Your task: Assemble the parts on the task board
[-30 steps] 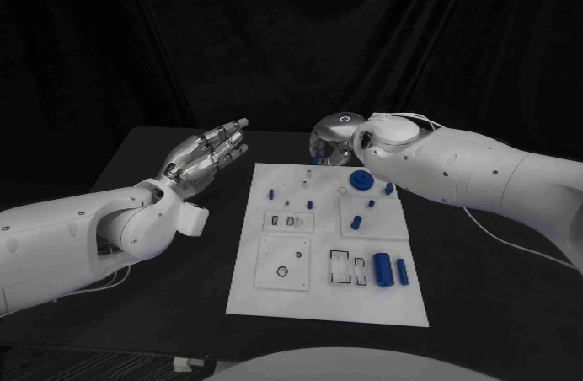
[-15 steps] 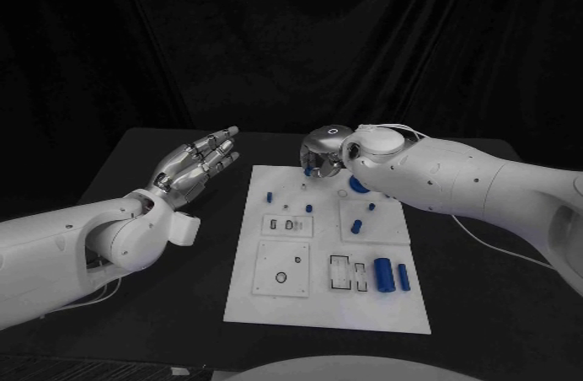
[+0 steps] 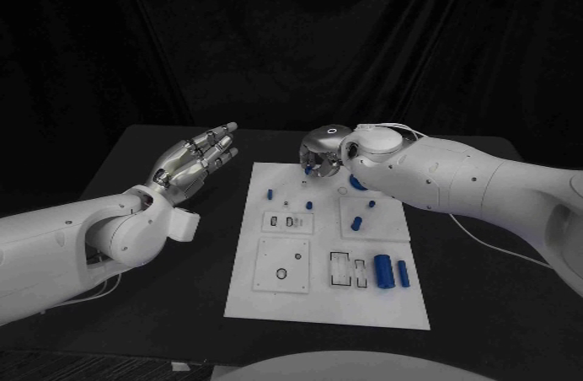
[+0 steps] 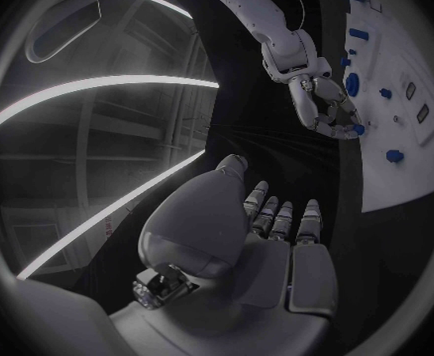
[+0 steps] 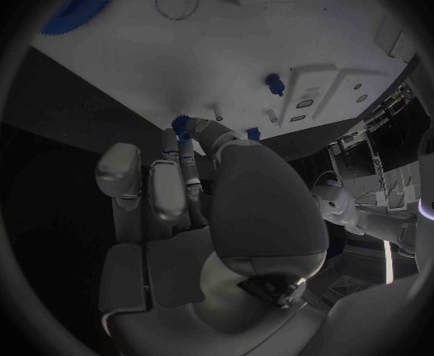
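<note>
The white task board (image 3: 282,301) lies mid-table. My right hand (image 3: 322,152) hovers over its far edge and pinches a small blue part (image 5: 184,124) at its fingertips; the left wrist view shows that same right hand (image 4: 322,103) with the blue part (image 4: 359,129) just above the board (image 4: 415,174). A big blue gear (image 3: 360,182) sits partly behind my right arm. Two blue cylinders (image 3: 384,271) lie near the front right, and a blue peg (image 3: 356,223) sits mid-board. My left hand (image 3: 195,157) is raised left of the board, fingers straight and apart, holding nothing.
Small blue pegs (image 3: 269,195) stand along the board's far left part. Recessed white plates with slots (image 3: 283,265) fill the near half. Black table surface (image 3: 158,313) runs around the board, with dark curtain behind.
My right hand has swung left and down toward the board's far edge, now covering part of the big gear. The left hand has barely shifted.
</note>
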`<move>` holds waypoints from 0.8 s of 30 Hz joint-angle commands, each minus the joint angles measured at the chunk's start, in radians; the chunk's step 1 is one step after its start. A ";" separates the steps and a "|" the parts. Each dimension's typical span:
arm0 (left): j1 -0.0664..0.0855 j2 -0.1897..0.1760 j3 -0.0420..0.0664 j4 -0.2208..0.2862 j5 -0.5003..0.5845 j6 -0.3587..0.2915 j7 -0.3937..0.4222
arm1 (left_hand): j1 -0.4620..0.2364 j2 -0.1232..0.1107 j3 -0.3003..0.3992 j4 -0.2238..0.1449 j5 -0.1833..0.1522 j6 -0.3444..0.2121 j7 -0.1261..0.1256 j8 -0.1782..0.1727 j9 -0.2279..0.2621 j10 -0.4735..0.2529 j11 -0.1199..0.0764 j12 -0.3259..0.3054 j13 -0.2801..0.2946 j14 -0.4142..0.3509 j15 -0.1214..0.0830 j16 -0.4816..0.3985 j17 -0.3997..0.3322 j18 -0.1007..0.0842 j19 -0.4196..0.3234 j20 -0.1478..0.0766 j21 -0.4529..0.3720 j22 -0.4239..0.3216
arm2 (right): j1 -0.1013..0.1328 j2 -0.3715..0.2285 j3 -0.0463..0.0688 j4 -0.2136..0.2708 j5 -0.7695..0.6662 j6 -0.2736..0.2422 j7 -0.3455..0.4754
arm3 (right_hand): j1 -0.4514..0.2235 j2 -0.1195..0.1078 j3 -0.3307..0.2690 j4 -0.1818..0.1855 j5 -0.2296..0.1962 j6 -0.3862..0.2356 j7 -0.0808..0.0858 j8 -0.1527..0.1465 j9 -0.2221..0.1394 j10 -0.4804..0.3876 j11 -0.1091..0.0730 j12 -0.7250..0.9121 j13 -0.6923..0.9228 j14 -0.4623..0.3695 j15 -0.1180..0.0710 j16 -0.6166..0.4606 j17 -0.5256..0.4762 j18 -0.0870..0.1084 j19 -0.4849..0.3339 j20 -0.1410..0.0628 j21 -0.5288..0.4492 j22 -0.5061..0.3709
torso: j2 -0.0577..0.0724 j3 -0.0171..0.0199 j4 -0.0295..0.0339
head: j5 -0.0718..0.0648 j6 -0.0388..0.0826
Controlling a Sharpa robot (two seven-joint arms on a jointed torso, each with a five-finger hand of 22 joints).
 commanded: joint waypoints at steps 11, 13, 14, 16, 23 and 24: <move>0.003 0.001 0.001 0.001 -0.001 0.007 0.021 | 0.000 -0.007 -0.003 0.000 0.003 0.007 0.004 0.004 0.001 0.003 0.008 0.008 0.001 0.002 0.002 0.003 0.000 0.011 0.002 0.003 0.000 0.001 | -0.010 0.005 0.000 -0.011 -0.002 -0.003 -0.040 | 0.005 0.005 0.005 -0.001 0.004 -0.013 0.004 -0.015 0.002 -0.006 0.009 -0.016 -0.003 0.001 0.010 -0.001 0.003 -0.015 0.004 0.006 0.007 0.008 | -0.006 0.0004 0.0005 | 0.000 -0.009; 0.003 0.001 0.001 0.000 -0.001 0.008 0.020 | 0.000 -0.007 -0.003 0.000 0.003 0.007 0.004 0.004 0.001 0.003 0.008 0.008 0.001 0.002 0.002 0.003 0.000 0.011 0.002 0.003 0.000 0.001 | -0.010 0.005 0.000 -0.012 -0.002 0.000 -0.043 | 0.005 0.005 0.007 -0.001 0.006 -0.016 0.004 -0.018 0.002 -0.009 0.009 -0.020 -0.004 0.000 0.011 -0.001 0.002 -0.015 0.002 0.007 0.005 0.007 | -0.006 0.0005 0.0008 | 0.001 -0.011; 0.003 0.002 0.001 0.000 -0.001 0.008 0.020 | 0.000 -0.007 -0.003 0.000 0.003 0.007 0.004 0.004 0.001 0.003 0.008 0.008 0.001 0.002 0.002 0.003 0.000 0.011 0.002 0.003 0.000 0.001 | -0.010 0.005 0.000 -0.012 -0.002 0.002 -0.044 | 0.005 0.005 0.007 -0.001 0.006 -0.016 0.004 -0.018 0.002 -0.009 0.009 -0.020 -0.004 0.000 0.011 -0.001 0.002 -0.015 0.002 0.007 0.005 0.007 | -0.006 0.0005 0.0010 | 0.002 -0.012; 0.003 0.002 0.001 0.000 -0.001 0.009 0.019 | 0.001 -0.006 -0.003 0.000 0.003 0.008 0.005 0.005 0.001 0.003 0.009 0.009 0.001 0.002 0.002 0.003 0.000 0.011 0.002 0.003 0.001 0.001 | -0.010 0.006 0.000 -0.014 -0.002 0.009 -0.047 | 0.004 0.006 0.007 0.000 0.007 -0.018 0.004 -0.021 0.002 -0.012 0.010 -0.023 -0.004 -0.002 0.011 -0.003 -0.001 -0.014 0.000 0.008 0.003 0.006 | -0.006 0.0004 0.0018 | 0.000 -0.013; 0.003 0.001 0.001 0.000 -0.001 0.010 0.018 | 0.001 -0.005 -0.002 0.000 0.004 0.007 0.006 0.005 0.001 0.003 0.010 0.009 0.001 0.003 0.002 0.003 0.000 0.011 0.002 0.003 0.001 0.001 | -0.011 0.010 0.000 -0.021 -0.002 0.020 -0.055 | 0.000 0.005 0.009 0.000 0.010 -0.033 0.005 -0.035 0.001 -0.029 0.014 -0.038 -0.006 -0.008 0.015 -0.009 -0.009 -0.012 -0.010 0.011 -0.005 0.001 | -0.007 -0.0007 0.0011 | 0.001 -0.013; 0.003 0.001 0.001 0.000 -0.001 0.010 0.018 | 0.001 -0.005 -0.002 0.000 0.004 0.007 0.006 0.005 0.001 0.003 0.010 0.009 0.001 0.003 0.002 0.003 0.000 0.011 0.002 0.003 0.001 0.001 | -0.011 0.010 0.000 -0.021 -0.002 0.021 -0.056 | 0.000 0.005 0.009 0.000 0.010 -0.033 0.005 -0.035 0.001 -0.029 0.014 -0.038 -0.006 -0.008 0.015 -0.009 -0.009 -0.012 -0.010 0.011 -0.005 0.001 | -0.007 -0.0007 0.0011 | 0.001 -0.013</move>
